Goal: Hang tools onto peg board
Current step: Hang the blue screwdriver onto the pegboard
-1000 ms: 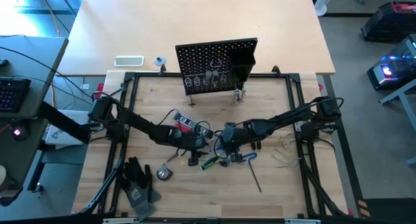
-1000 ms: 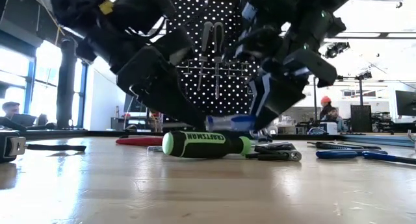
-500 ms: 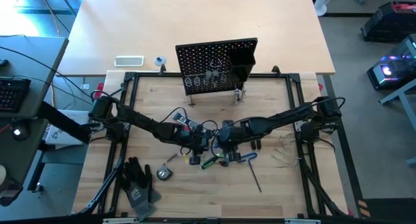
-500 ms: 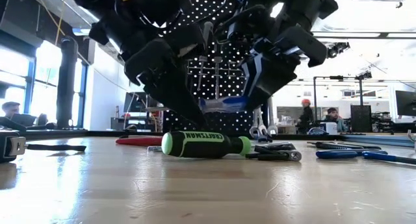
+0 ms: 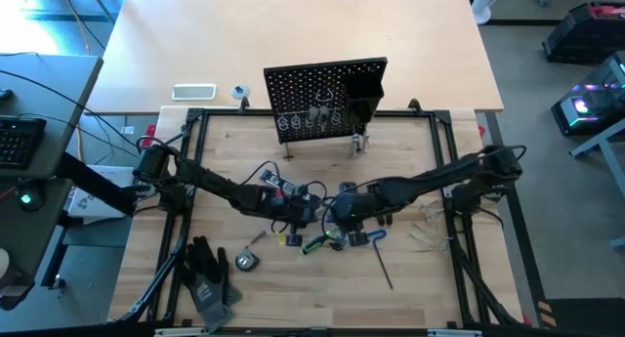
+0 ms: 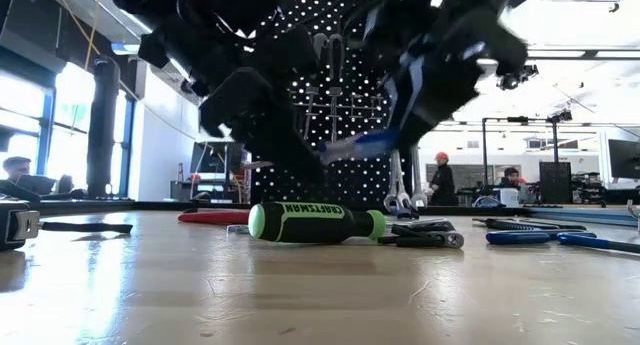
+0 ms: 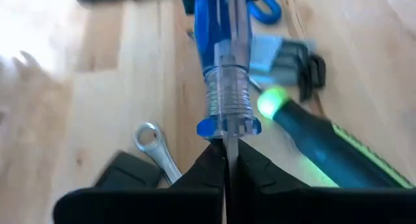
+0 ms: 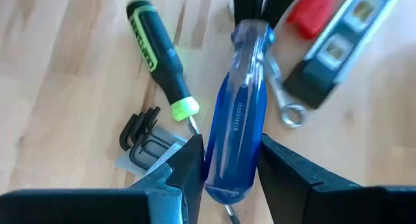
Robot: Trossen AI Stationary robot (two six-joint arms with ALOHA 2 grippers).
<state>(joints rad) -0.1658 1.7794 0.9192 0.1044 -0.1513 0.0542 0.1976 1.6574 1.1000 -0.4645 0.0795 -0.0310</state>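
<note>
Right gripper (image 8: 231, 162) is letting go of the blue screwdriver (image 8: 235, 139) handle above the bench (image 5: 420, 278), left gripper (image 7: 224, 169) pinching its shaft, green screwdriver (image 8: 159, 62) lying just beside.

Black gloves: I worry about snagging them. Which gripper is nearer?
Left. The left gripper is at mid-table, right of the gloves and farther back; the right gripper, leaving the blue screwdriver to it, is farther right.
</note>
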